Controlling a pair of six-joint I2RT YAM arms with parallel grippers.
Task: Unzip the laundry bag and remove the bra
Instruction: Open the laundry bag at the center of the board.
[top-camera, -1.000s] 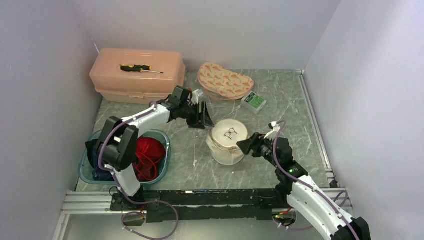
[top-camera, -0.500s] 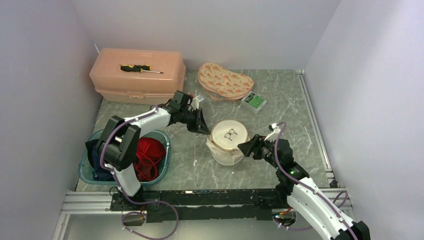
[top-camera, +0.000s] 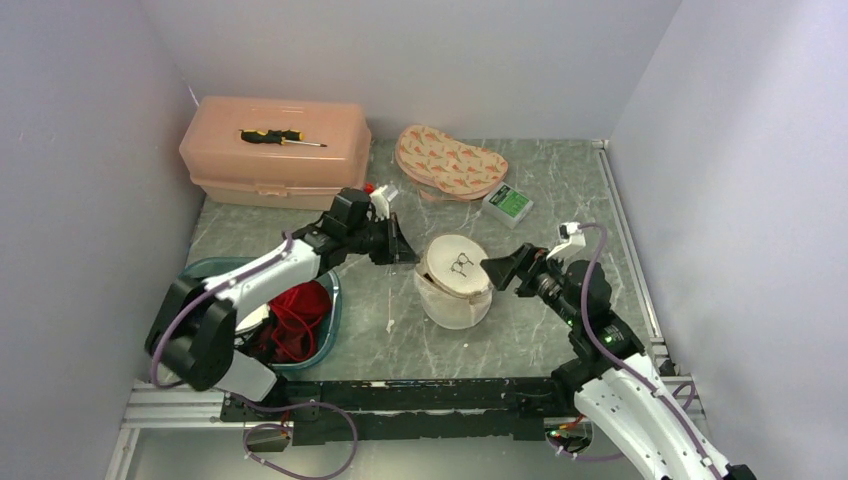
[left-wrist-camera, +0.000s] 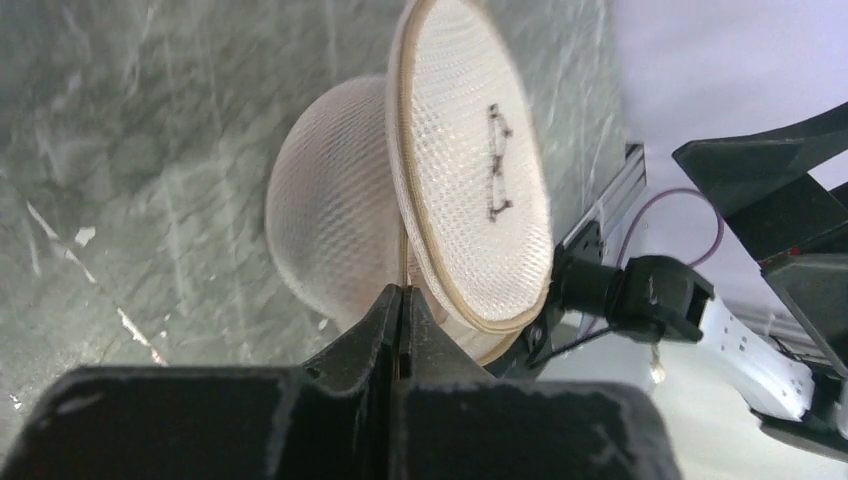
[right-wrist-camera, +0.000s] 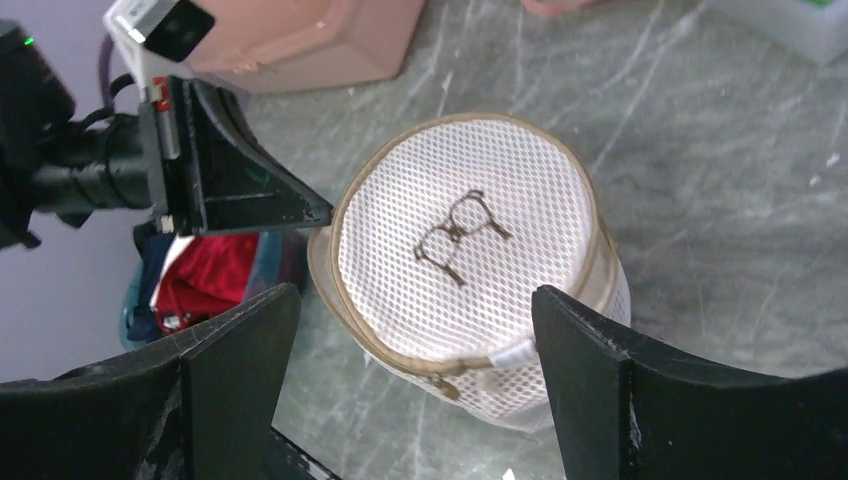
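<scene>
1 laundry bag (top-camera: 455, 303) on end, lid (top-camera: 458, 265) up and tilted (left fingers (left-wrist-camera: 385, 322) together at its rim (left-wrist-camera: 400, 200), right fingers (right-wrist-camera: 620, 400) spread)

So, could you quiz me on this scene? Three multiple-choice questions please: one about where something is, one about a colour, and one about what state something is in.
1. Where does the screwdriver lie?
A. on the pink box
B. on the bare tabletop
C. leaning against the back wall

2. What colour is the bra in the tub?
A. green
B. red
C. white

3. How is the right gripper?
A. shut tight
B. gripping a strap
C. open and empty

Answers:
1. A, because it rests flat on the box's lid.
2. B, because bright red cloth shows above the tub's rim.
3. C, because its jaws stand wide apart, gripping nothing.
</scene>
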